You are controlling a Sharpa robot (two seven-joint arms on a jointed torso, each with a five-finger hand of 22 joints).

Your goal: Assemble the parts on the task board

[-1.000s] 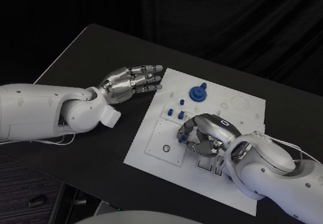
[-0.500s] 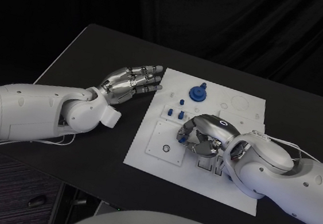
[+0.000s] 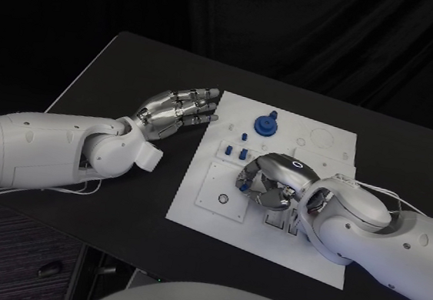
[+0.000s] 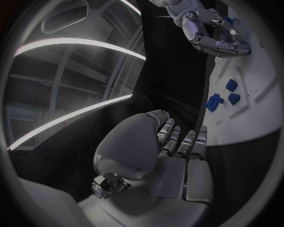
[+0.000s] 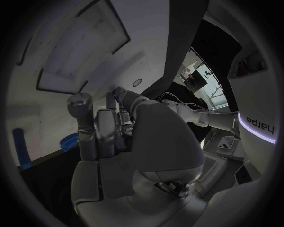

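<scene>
Overhead, black table bears the task board; left hand released, right hand unclear.

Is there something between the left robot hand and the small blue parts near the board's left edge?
Nothing visible: the left robot hand hovers beside the white task board, with bare surface before the small blue parts.

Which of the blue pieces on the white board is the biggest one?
The round blue part with a knob on top, near the task board's far edge; the small blue pieces nearer the right robot hand are much smaller.
</scene>
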